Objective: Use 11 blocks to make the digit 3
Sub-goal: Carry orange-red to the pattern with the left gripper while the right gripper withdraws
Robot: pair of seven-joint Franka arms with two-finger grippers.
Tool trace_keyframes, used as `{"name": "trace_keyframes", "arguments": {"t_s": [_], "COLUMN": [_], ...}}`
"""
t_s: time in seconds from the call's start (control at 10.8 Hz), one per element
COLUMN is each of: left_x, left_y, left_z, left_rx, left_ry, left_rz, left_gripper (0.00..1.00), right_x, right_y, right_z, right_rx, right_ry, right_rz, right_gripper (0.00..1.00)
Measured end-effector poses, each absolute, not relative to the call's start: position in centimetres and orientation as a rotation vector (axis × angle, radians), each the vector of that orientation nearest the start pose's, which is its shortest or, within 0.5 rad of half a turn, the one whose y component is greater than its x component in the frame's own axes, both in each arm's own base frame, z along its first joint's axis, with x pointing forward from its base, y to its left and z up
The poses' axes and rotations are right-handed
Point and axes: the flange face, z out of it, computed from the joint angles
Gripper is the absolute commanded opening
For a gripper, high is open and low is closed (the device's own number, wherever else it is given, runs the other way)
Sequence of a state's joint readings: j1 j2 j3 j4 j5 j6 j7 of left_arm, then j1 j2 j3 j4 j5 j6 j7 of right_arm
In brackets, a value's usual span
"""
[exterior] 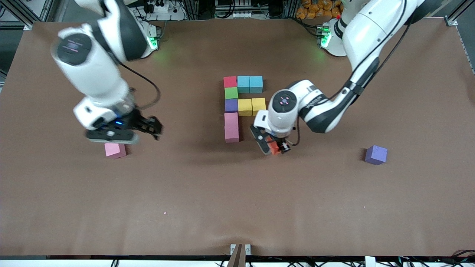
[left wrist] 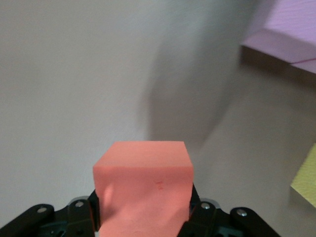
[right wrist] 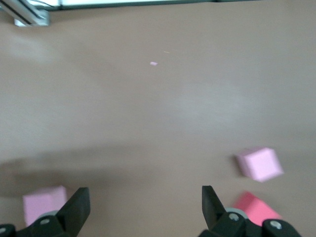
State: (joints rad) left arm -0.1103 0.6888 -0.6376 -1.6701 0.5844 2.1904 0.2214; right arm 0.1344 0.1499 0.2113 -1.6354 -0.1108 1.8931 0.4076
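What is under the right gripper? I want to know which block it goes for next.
A loose pink block lies on the table under the open right gripper. The gripper covers part of its top; the rest of it shows.

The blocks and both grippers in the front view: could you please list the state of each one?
Left gripper: shut on the orange block.
Right gripper: open, empty, above the table.
Loose pink block: on the table beside a loose red block, under the right arm.
Loose purple block: alone, toward the left arm's end.
Block figure: eight or nine blocks placed, unfinished.
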Motion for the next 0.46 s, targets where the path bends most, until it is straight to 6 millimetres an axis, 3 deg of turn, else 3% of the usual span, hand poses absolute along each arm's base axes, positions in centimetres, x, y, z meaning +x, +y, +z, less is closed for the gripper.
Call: {"name": "trace_keyframes", "arguments": {"t_s": [0.28, 0.46], "left_x": [52.1, 49.8], "left_y": [-44.0, -46.6], "left_z": [26.3, 25.1], "left_rx": [-2.411, -2.366], "left_ry": [1.898, 1.968], "left_rz": [-0.046, -0.030], "left_gripper": [0.38, 0.37], "right_x": [57.1, 57.4], "right_y": [11.4, 8.5], "right_z": [58.7, 59.1], "right_rx": [-3.203, -3.207], "right_ry": [-0.023, 0.018], "right_rz": [-0.107, -0.098], "right_gripper": [1.00, 1.00]}}
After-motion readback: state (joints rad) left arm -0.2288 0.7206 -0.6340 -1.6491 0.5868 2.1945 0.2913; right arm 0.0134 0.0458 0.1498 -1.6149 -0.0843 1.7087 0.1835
